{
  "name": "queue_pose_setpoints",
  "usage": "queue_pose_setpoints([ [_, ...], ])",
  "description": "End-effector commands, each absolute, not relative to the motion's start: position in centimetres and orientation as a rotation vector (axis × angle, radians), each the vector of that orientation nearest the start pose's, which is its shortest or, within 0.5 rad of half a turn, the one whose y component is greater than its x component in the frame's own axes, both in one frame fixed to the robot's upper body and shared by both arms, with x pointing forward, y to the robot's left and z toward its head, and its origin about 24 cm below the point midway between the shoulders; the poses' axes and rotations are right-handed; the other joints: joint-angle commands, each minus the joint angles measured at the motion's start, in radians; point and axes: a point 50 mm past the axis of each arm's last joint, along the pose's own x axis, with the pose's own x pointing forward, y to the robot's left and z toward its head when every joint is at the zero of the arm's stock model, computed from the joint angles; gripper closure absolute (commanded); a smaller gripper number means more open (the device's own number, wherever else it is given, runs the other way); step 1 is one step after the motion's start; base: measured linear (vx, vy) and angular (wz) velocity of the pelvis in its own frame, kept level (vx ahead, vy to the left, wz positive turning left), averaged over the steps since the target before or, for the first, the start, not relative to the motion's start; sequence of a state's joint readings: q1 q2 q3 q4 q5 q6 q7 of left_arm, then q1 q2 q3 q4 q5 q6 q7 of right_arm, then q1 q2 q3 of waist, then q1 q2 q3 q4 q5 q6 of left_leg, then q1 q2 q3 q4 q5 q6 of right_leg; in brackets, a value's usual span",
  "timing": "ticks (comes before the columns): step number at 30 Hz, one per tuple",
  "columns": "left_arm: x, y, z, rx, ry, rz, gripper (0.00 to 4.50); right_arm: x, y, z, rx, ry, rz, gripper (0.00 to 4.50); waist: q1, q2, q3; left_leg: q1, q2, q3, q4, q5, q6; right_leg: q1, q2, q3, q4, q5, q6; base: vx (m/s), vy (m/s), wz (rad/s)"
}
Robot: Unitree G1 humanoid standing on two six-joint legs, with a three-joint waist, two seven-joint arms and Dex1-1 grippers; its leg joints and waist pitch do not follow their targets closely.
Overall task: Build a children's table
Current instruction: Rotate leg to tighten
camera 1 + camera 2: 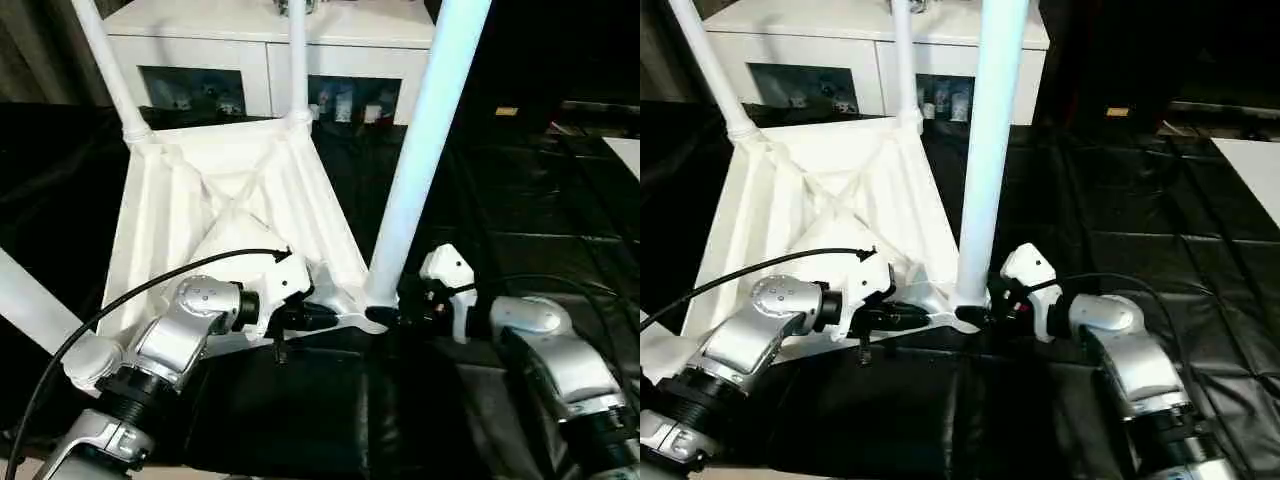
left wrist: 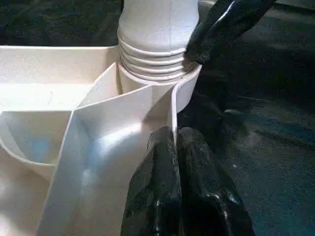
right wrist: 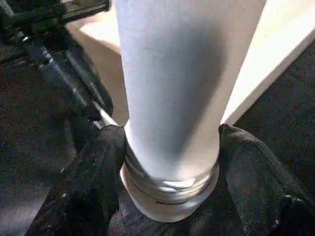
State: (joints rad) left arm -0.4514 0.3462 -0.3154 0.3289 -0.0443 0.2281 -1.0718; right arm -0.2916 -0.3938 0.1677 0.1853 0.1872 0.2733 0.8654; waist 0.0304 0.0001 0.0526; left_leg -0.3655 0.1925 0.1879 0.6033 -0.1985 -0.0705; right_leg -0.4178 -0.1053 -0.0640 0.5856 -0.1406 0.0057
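Note:
The white tabletop (image 1: 200, 200) lies underside up on black cloth, its X ribs showing. Two legs (image 1: 105, 65) (image 1: 297, 55) stand in the far corner sockets, and a third (image 1: 30, 300) slants out at the near left. A fourth leg (image 1: 420, 150) rises from the near right socket, its threaded base (image 2: 152, 54) sitting in the socket. My right gripper (image 1: 395, 315) is shut on this leg just above the socket, one finger on each side (image 3: 106, 157). My left gripper (image 2: 175, 135) is shut on the tabletop's thin rim beside that socket.
A white cabinet (image 1: 270, 50) with glass doors stands behind the tabletop. Black wrinkled cloth (image 1: 330, 410) covers the floor around it. A flat white board (image 1: 1250, 170) lies at the far right edge.

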Motion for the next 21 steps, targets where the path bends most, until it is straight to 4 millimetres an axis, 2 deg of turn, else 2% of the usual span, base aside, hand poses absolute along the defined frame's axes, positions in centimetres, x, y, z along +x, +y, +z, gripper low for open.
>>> queue_pose_setpoints([
  [1,30.0,9.1,5.3,0.303,0.356,-1.266,4.50,30.1,-15.6,3.7,-0.148,0.358,0.705,1.80,0.000,-0.011,-0.066,0.000,0.026,-0.010,-0.077,-0.217,0.045,0.054,-0.031,0.029,-0.065,-0.372,-0.187,0.000,0.000,0.00],
  [2,30.0,9.1,5.3,0.303,0.356,-1.266,4.50,30.1,-15.6,3.7,-0.148,0.358,0.705,1.80,-0.005,-0.010,-0.065,-0.001,0.024,-0.009,-0.077,-0.229,0.039,0.049,-0.031,0.030,-0.066,-0.391,-0.183,0.000,0.000,0.00],
  [3,30.2,8.6,5.3,0.290,0.361,-1.243,4.50,30.4,-15.3,3.5,-0.121,0.366,0.645,1.80,-0.009,-0.012,-0.064,0.002,0.022,-0.011,-0.078,-0.259,0.019,0.049,-0.030,0.026,-0.074,-0.442,-0.164,0.000,0.000,0.00],
  [5,31.0,7.2,5.3,0.267,0.360,-1.162,4.50,31.2,-14.5,2.9,-0.094,0.384,0.483,1.81,-0.018,-0.013,-0.064,0.003,0.019,-0.017,-0.079,-0.291,0.003,0.048,-0.031,0.021,-0.083,-0.513,-0.130,0.000,0.000,0.00],
  [6,31.3,6.7,5.4,0.255,0.362,-1.126,4.50,31.5,-14.2,2.7,-0.092,0.398,0.427,1.81,-0.022,-0.013,-0.062,0.003,0.019,-0.017,-0.080,-0.297,0.001,0.046,-0.030,0.022,-0.085,-0.523,-0.125,0.000,0.000,0.00],
  [7,32.3,5.4,5.7,0.222,0.369,-1.011,4.50,32.2,-13.7,2.3,-0.120,0.412,0.288,1.81,-0.031,-0.012,-0.063,0.005,0.017,-0.020,-0.078,-0.308,-0.011,0.043,-0.029,0.018,-0.089,-0.544,-0.115,0.000,0.000,0.00],
  [9,32.6,4.7,5.9,0.205,0.369,-0.973,4.50,32.5,-13.3,2.3,-0.121,0.415,0.242,1.81,-0.034,-0.013,-0.063,0.003,0.015,-0.022,-0.077,-0.313,-0.012,0.044,-0.030,0.015,-0.093,-0.551,-0.111,0.000,0.000,0.00],
  [10,32.8,4.2,6.0,0.194,0.369,-0.949,4.50,32.7,-13.0,2.2,-0.120,0.415,0.213,1.81,-0.035,-0.012,-0.066,0.006,0.014,-0.022,-0.075,-0.316,-0.004,0.043,-0.031,0.014,-0.096,-0.541,-0.110,0.000,0.000,0.00],
  [11,33.0,3.0,6.4,0.167,0.342,-0.920,4.50,33.0,-11.8,2.2,-0.100,0.412,0.207,1.81,-0.037,-0.005,-0.068,-0.001,0.013,-0.023,-0.077,-0.302,0.003,0.047,-0.030,0.014,-0.091,-0.495,-0.119,0.000,0.000,0.00],
  [12,33.0,2.2,6.5,0.157,0.330,-0.917,4.50,33.1,-10.9,2.2,-0.096,0.408,0.215,1.81,-0.043,-0.005,-0.067,-0.005,0.013,-0.022,-0.078,-0.305,0.006,0.044,-0.027,0.015,-0.093,-0.484,-0.124,0.000,0.000,0.00],
  [13,33.1,1.0,6.9,0.188,0.284,-0.902,4.50,33.3,-8.4,2.4,-0.036,0.381,0.275,1.81,-0.041,-0.007,-0.070,0.000,0.011,-0.022,-0.076,-0.310,0.009,0.046,-0.027,0.012,-0.093,-0.474,-0.125,0.000,0.000,0.00],
  [14,33.1,0.8,7.0,0.208,0.265,-0.905,4.50,33.3,-7.6,2.6,0.008,0.365,0.308,1.81,-0.042,-0.006,-0.073,-0.001,0.012,-0.022,-0.074,-0.298,0.020,0.047,-0.030,0.017,-0.091,-0.430,-0.139,0.000,0.000,0.00],
  [16,33.3,1.3,7.3,0.221,0.238,-0.901,4.50,33.2,-7.1,3.6,-0.012,0.290,0.382,1.81,-0.038,-0.007,-0.075,-0.005,0.014,-0.019,-0.075,-0.268,0.039,0.052,-0.028,0.018,-0.082,-0.362,-0.160,0.000,0.000,0.00],
  [17,33.4,1.4,7.3,0.221,0.235,-0.899,4.50,33.2,-7.0,3.7,-0.025,0.278,0.392,1.25,-0.035,-0.007,-0.076,-0.006,0.015,-0.019,-0.074,-0.246,0.051,0.055,-0.027,0.019,-0.077,-0.320,-0.177,0.000,0.000,0.00],
  [18,33.4,2.2,7.3,0.274,0.230,-0.912,4.50,33.0,-7.1,4.3,-0.019,0.251,0.444,1.25,-0.031,-0.007,-0.076,-0.007,0.015,-0.018,-0.074,-0.231,0.061,0.057,-0.026,0.020,-0.073,-0.293,-0.189,0.000,0.000,0.00],
  [20,33.4,2.6,7.2,0.282,0.234,-0.916,4.50,33.0,-7.5,4.6,-0.017,0.231,0.442,1.09,-0.028,-0.007,-0.078,-0.010,0.015,-0.017,-0.072,-0.207,0.073,0.062,-0.027,0.021,-0.067,-0.258,-0.198,0.000,0.000,0.00],
  [21,33.4,3.1,7.1,0.288,0.239,-0.917,4.50,33.0,-7.9,5.0,-0.022,0.211,0.447,1.09,-0.024,-0.005,-0.079,-0.009,0.018,-0.016,-0.070,-0.177,0.083,0.063,-0.030,0.022,-0.064,-0.227,-0.214,0.000,0.000,0.00],
])
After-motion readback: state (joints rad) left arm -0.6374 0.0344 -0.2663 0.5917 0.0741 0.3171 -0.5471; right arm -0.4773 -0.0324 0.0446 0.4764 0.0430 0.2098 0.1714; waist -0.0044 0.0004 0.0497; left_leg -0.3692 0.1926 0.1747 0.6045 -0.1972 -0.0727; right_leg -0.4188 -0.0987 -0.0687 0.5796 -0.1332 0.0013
